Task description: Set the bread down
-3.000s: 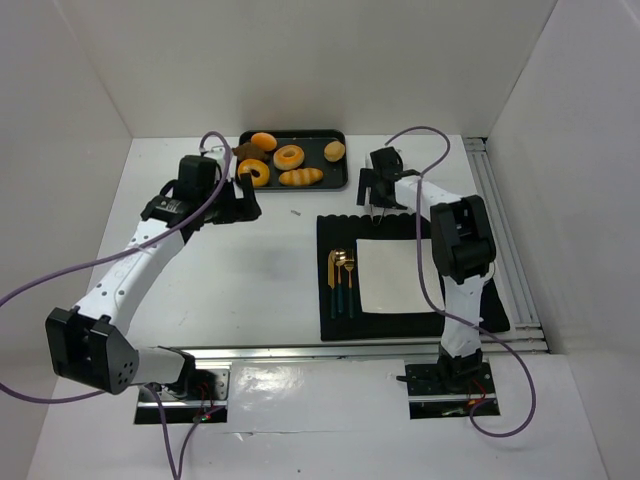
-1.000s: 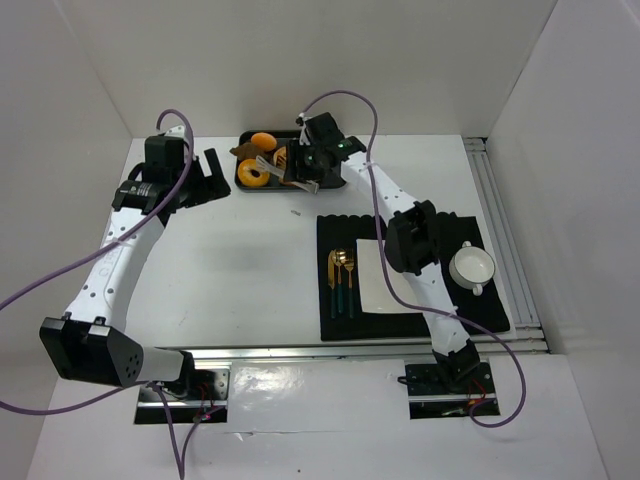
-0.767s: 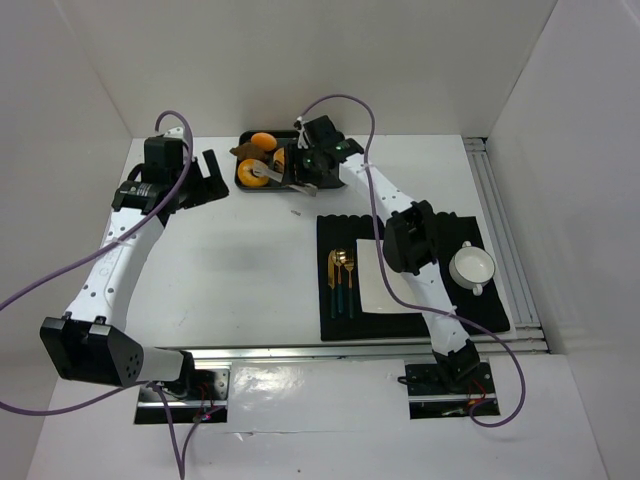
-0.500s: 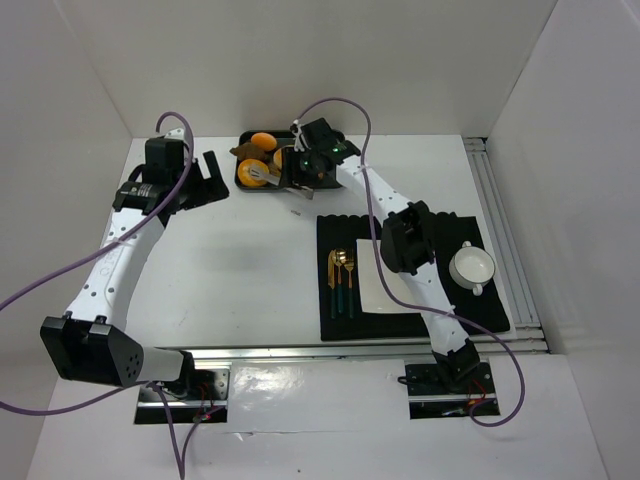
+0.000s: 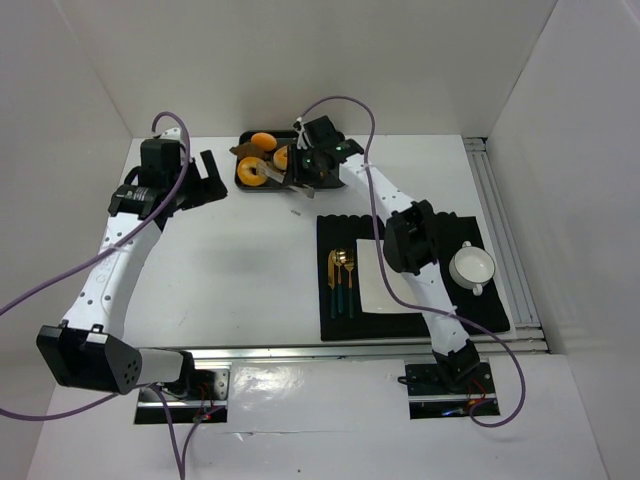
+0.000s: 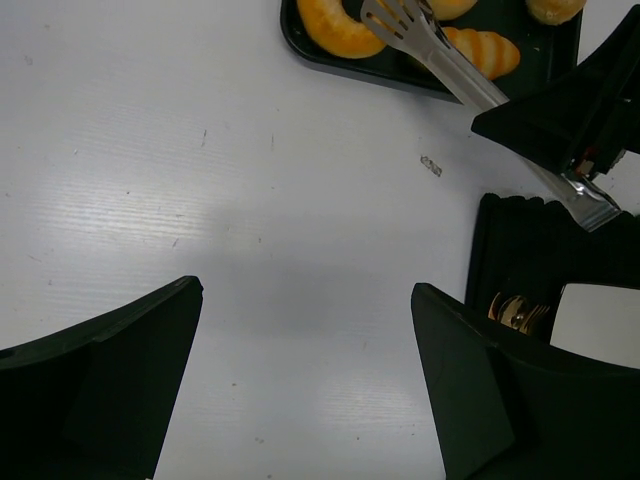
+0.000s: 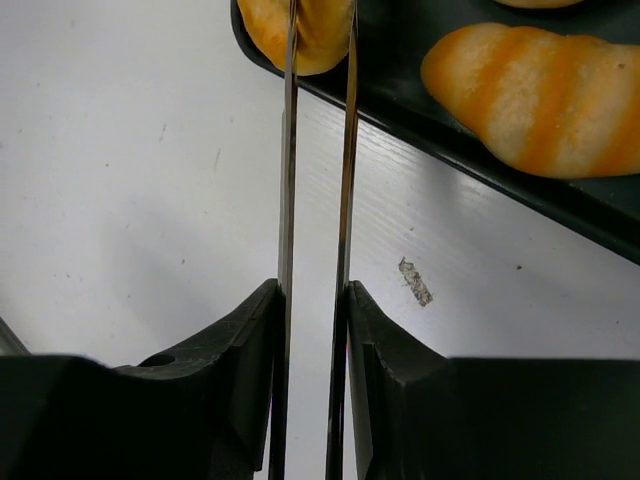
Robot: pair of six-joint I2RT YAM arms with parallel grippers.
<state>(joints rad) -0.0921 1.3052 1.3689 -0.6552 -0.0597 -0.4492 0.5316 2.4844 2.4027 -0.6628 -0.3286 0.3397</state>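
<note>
Steel tongs [image 7: 287,180] — smooth golden doughnut [image 7: 320,35]

left arm [image 5: 118,250] stretched forward and out to the left, left gripper [image 6: 305,300] pointing down, jaws wide apart. right arm [image 5: 372,188] reaches far forward and crosses toward the left side, wrist low. right gripper [image 7: 315,290] clamped tight on tongs [image 7: 347,150], fingers [image 7: 245,335] squeezing both blades near parallel.
</note>
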